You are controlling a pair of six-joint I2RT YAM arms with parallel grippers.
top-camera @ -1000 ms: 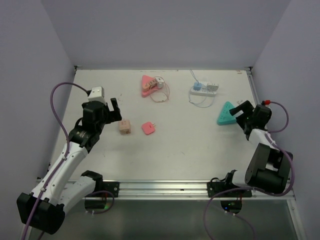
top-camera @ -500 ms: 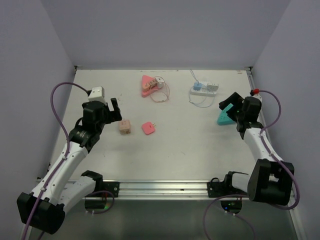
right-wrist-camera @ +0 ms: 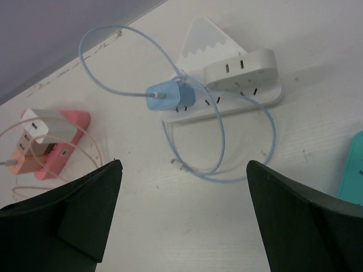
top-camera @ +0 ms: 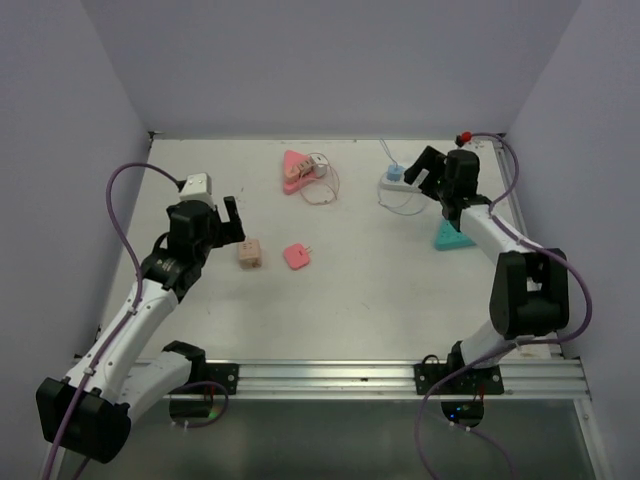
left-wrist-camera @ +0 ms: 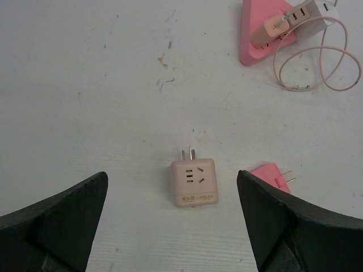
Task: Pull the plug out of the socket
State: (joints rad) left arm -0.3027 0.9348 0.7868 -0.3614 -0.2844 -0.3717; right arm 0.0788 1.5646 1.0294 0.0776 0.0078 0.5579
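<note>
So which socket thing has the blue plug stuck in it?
The white strip at the back right. A blue plug sits in it, while the pink socket holds a pale charger instead.

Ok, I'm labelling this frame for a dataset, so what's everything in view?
white socket strip: 1, white, far right
blue plug: 1, blue, in the white strip
blue cable: 1, blue, looped by that strip
pink triangular strip: 1, pink, far centre
chargers: 2, white and tan, in the pink strip
teal triangular strip: 1, teal, right side
cube adapter: 1, beige, left of centre
loose plug: 1, pink, beside the adapter
left jaws: open, over the adapter
right jaws: open, over the white strip
</note>
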